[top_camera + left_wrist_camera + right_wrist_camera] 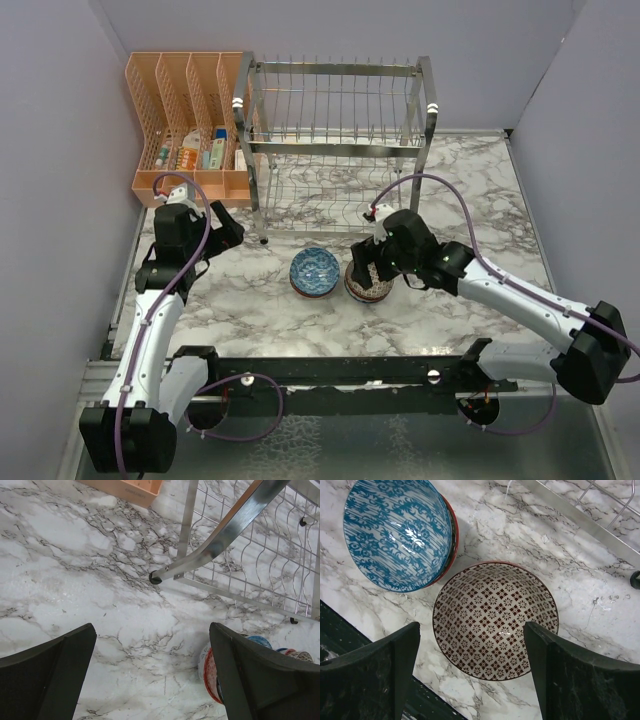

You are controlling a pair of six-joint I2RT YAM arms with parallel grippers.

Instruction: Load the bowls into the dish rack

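Observation:
A blue-patterned bowl [314, 270] sits on the marble in front of the dish rack [335, 140]; in the right wrist view the blue bowl [397, 535] appears nested in a red-rimmed one. A reddish-brown patterned bowl [372, 290] stands just to its right and shows in the right wrist view [495, 615]. My right gripper [366, 268] is open and hovers over this bowl, its midpoint [471, 630] above the near rim, nothing held. My left gripper [228, 232] is open and empty over bare marble [152, 630], left of the bowls. A bowl edge [206, 667] peeks out beside its right finger.
An orange mesh organiser [190, 120] with small items stands left of the rack, touching it. The rack's front left foot [155, 578] and lower wire shelf [260, 560] lie just ahead of my left gripper. Grey walls close in both sides.

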